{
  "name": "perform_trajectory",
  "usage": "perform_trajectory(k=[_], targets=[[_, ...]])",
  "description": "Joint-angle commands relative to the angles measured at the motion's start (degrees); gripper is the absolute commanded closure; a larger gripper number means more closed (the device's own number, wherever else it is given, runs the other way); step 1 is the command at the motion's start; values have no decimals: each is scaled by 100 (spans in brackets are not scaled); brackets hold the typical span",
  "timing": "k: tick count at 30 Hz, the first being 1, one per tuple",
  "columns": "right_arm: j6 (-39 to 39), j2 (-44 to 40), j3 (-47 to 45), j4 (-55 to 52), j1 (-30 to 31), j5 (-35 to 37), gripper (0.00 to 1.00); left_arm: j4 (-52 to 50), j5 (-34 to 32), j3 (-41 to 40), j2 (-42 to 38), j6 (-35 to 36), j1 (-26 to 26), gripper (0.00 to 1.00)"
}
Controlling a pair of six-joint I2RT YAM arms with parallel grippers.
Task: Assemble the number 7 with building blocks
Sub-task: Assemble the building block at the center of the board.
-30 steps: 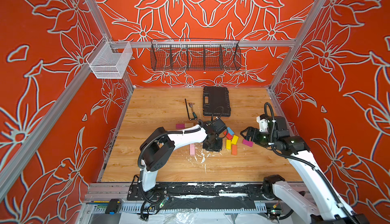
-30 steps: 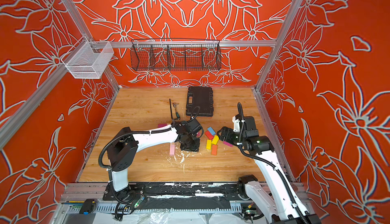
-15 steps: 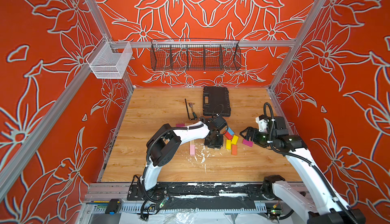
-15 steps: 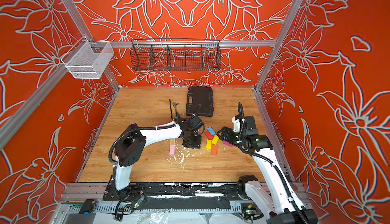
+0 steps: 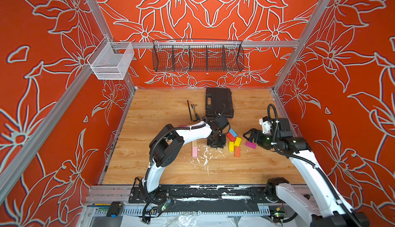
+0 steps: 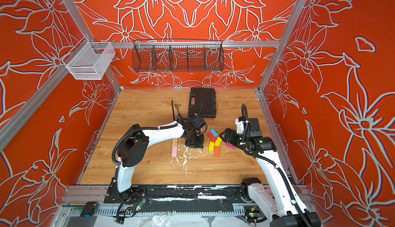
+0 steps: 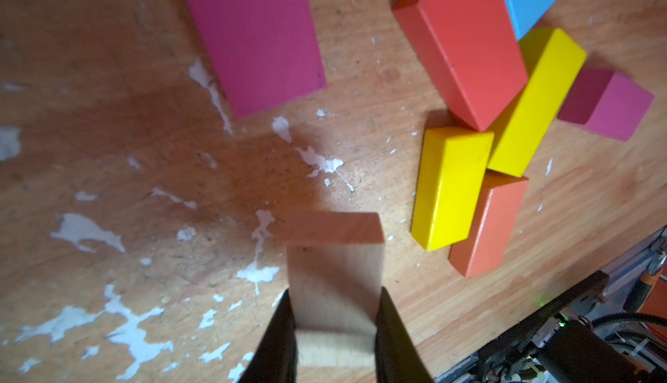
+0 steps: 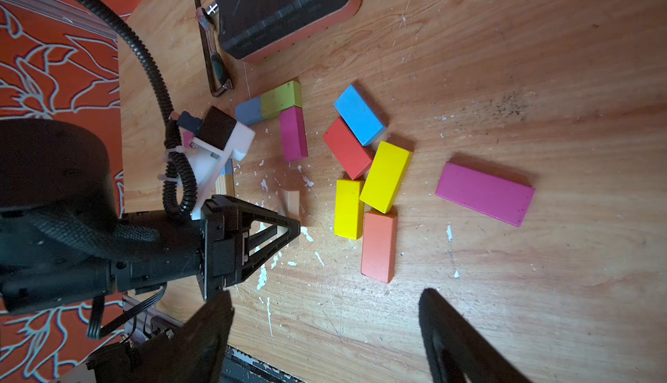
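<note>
Mid-desk (image 5: pixel 149 108), the left jaws are clenched on a plain wood block (image 7: pixel 334 273). Just beyond it, toward the far edge, lies the number 7 (image 8: pixel 281 99) so far: grey-blue and green across, magenta down. Rightward sit 6 loose blocks (image 5: pixel 231 146). The right jaws hang released near the right edge.

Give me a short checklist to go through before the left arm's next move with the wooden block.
1. Left gripper shut on plain wood block: ok.
2. Blue-grey block and green block end to end as top bar: ok.
3. Magenta block starts the stem at green block's end: ok.
4. Plain wood block meets magenta block's end: not ok, a gap.
5. Plain wood block rests on table: cannot tell.
6. Right gripper open, clear of the laid blocks: ok.
</note>
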Motion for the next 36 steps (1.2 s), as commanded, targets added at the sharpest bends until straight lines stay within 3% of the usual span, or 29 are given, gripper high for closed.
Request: perform_trajectory(k=[1,15,26,31,36], targets=[[-55,-113,-123,-39,-42,-44,16,-94,106,33,150,28,20,89],[-7,-205,-143,-66,-42,-81,16,7,155,-162,-13,46,18,55],[235,-300,-246,13,-43,-375,17,232,296,-551,-746,216,2,46],[763,-75,-781,591,94,-1102,21,-748,-507,-493,-1519,939,48,38],[1054,178,-869,874,1109,-392,22,-1660,-1053,-471,-2347,1594,524,33]])
